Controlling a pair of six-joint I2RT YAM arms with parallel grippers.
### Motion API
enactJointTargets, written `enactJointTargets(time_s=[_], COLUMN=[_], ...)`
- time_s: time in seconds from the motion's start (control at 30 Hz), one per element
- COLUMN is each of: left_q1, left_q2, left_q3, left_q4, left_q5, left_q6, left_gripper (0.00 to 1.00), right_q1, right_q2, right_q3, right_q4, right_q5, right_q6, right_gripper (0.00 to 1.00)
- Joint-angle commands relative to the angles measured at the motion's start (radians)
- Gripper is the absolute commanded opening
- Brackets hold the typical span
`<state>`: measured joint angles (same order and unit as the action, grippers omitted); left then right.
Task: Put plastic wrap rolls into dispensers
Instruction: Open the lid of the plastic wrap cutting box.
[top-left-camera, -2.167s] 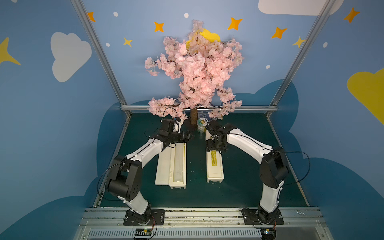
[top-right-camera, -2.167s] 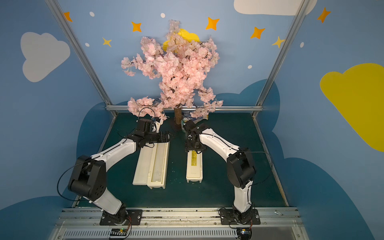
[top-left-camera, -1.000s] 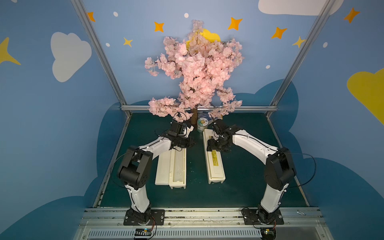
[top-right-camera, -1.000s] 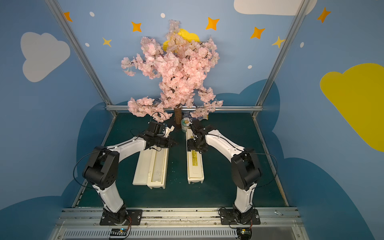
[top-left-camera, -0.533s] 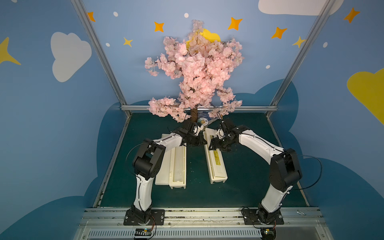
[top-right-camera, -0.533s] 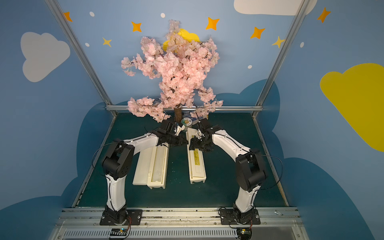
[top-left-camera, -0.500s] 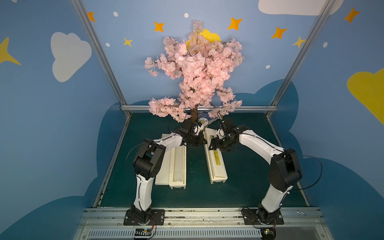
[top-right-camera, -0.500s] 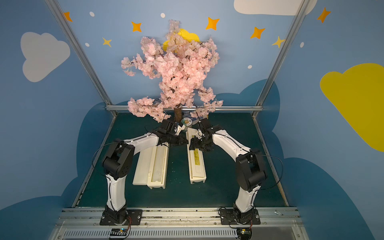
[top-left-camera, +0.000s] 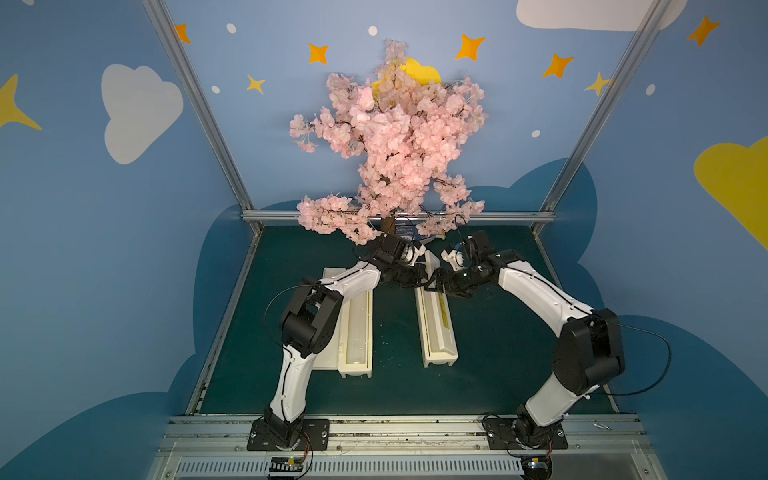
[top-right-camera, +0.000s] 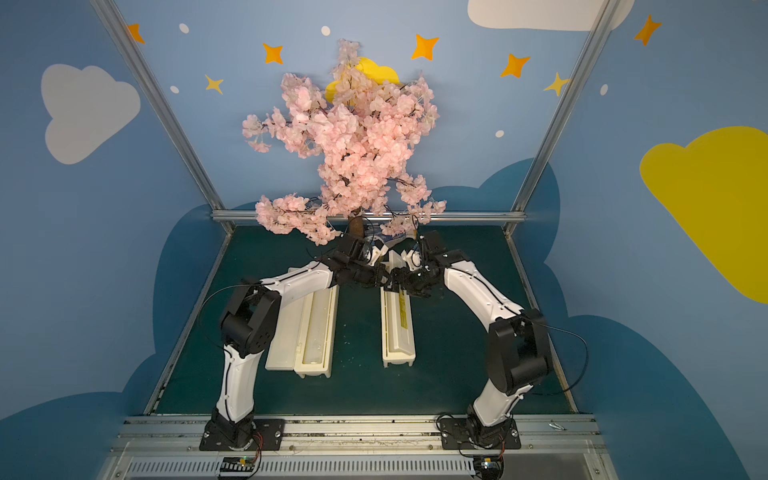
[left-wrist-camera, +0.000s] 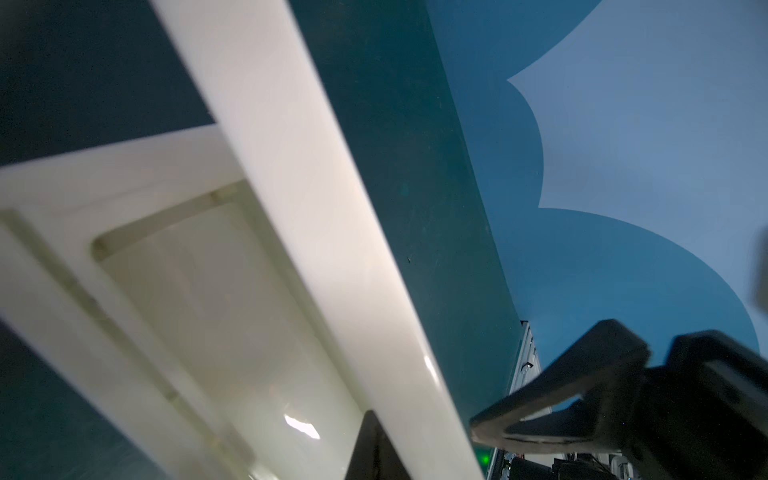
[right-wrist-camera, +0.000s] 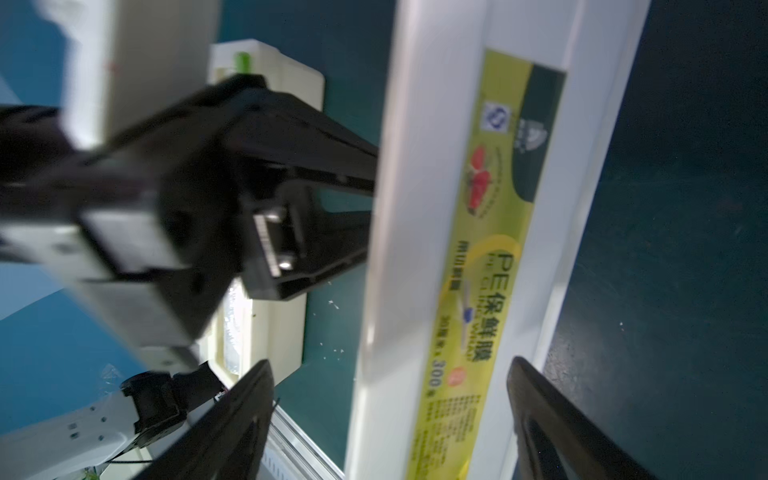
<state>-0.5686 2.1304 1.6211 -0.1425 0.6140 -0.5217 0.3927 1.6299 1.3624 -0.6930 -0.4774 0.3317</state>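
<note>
We see a green tabletop (top-left-camera: 498, 353) within blue walls (top-left-camera: 83, 249). A blossom tree (top-left-camera: 395, 137) screens the rear; left gripper (right-wrist-camera: 368, 212) clenched, right gripper (right-wrist-camera: 390, 370) spread

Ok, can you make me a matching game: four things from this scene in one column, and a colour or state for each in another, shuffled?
Things:
1. blossom tree
2. dispenser by the left arm
3. dispenser by the right arm
4. left end effector

Colour or state:
a. shut
b. yellow label strip
c. pink
d. lid open, trough showing

Pairs: 1-c, 2-d, 3-b, 4-a.
</note>
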Motion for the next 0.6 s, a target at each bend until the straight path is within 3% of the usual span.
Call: enactJointTargets(time_s=[0.0,0.3,0.43,0.57], left_q1=[-0.015,-0.069,-0.059,-0.025], left_q2=[0.021,0.134,0.06,-0.136], left_q3=[0.059,0.23,0.181,-0.007], left_q4=[-0.032,-0.143,-0.121,-0.006], left_q5=[0.013,-0.012,-0.089,-0.203], left_q6=[-0.001,0.024,0.064,0.157], left_gripper=[0.02,0.02,0.02,0.04], right_q1=[-0.058,-0.222,-0.264,-0.287], right_q2=[-0.113,-0.264,-0.304,-0.315], right_q3=[-0.006,-0.147,-0.196,-0.22], right_q4=[0.039,0.139,0.17,0.166], right_q5=[-0.027,0.017,0.026,0.086], right_q6=[-0.022,0.074,0.047,0.015], right_gripper=[0.87,0.87,0.87,0.87])
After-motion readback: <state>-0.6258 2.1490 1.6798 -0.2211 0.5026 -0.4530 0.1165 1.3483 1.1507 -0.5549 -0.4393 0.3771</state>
